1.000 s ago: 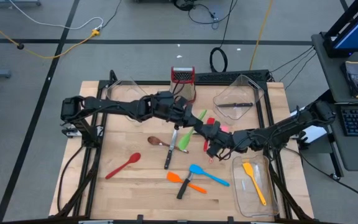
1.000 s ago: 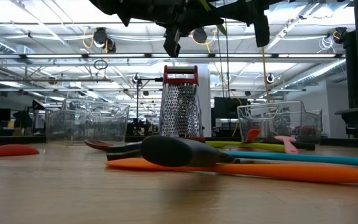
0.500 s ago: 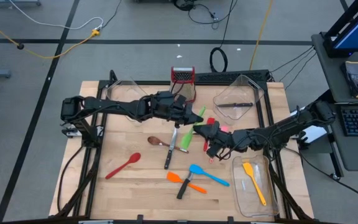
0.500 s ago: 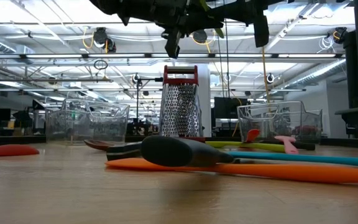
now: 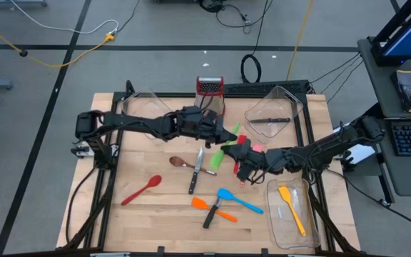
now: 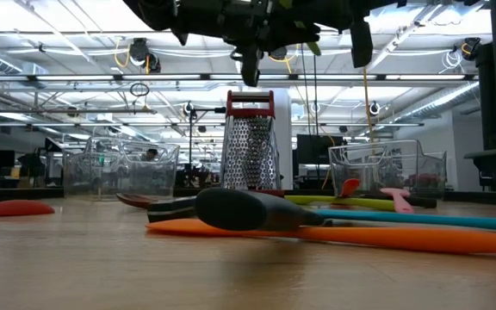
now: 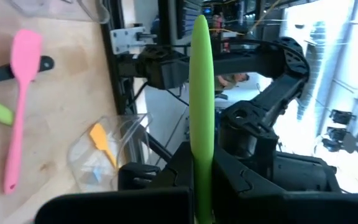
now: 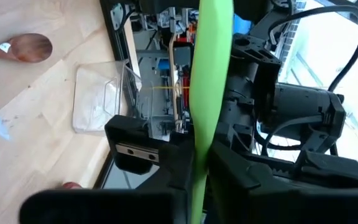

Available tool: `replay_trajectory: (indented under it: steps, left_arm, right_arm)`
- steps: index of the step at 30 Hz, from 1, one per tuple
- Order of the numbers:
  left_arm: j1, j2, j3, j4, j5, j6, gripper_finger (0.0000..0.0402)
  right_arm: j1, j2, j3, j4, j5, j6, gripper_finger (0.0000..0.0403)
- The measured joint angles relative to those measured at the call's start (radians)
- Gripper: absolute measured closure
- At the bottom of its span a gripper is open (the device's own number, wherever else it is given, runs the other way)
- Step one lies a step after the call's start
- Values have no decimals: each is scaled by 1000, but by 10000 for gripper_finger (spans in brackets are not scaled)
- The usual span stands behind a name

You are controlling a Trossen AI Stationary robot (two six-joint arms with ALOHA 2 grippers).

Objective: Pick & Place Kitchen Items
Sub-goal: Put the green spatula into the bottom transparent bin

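Observation:
A green utensil (image 7: pixel 201 81) hangs in the air over the middle of the table, between my two arms. My left gripper (image 5: pixel 220 135) comes from the table's left and is shut on it. My right gripper (image 5: pixel 235 148) comes from the right and is shut on the same utensil (image 8: pixel 209 74). On the wood lie a wooden spoon (image 5: pixel 180 162), a red spoon (image 5: pixel 141 190), a black-handled knife (image 5: pixel 195 175), another green utensil (image 5: pixel 215 157), an orange spatula (image 5: pixel 204 205), a blue spatula (image 5: pixel 238 200) and a pink spatula (image 7: pixel 21 99). My left gripper pinches the green utensil (image 7: pixel 202 163) between its two fingers, level, from the table's left. The utensil runs crosswise to the fingers, toward the table's far edge, clear of the table. My right gripper pinches the same utensil (image 8: pixel 198 155) between its two fingers, level, from the table's right. The green strip runs crosswise to its fingers, toward the table's near edge.
A steel grater with a red top (image 5: pixel 210 88) stands at the far edge. Clear bins sit at the far left (image 5: pixel 143 102), at the far right with a knife inside (image 5: pixel 275 114), and at the near right with a yellow spatula (image 5: pixel 291 207).
In the low view the dark finger hanging below the arms has shifted slightly down and to the picture's right. The items on the table lie as before.

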Motion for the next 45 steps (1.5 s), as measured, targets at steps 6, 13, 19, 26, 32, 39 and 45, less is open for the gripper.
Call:
replay_trajectory:
  steps: [6,13,19,26,32,39,45]
  left_arm:
    - [1,12,0,20,-4,-5,391]
    - [19,13,0,35,-2,33,367]
    - [40,12,0,34,7,89,308]
    - [76,12,0,43,1,173,247]
    - [125,12,0,97,0,235,197]
    - [209,12,-1,199,-2,324,162]
    - [266,12,-1,240,-2,440,158]
  right_arm:
    - [0,0,0,-16,50,58,381]
    - [1,0,1,-13,89,72,386]
    - [13,0,1,-16,187,82,387]
    - [30,0,1,-19,236,125,388]
    - [48,0,1,-14,301,155,389]
    - [49,-10,1,-5,400,216,389]
    - [50,-58,1,-3,498,374,389]
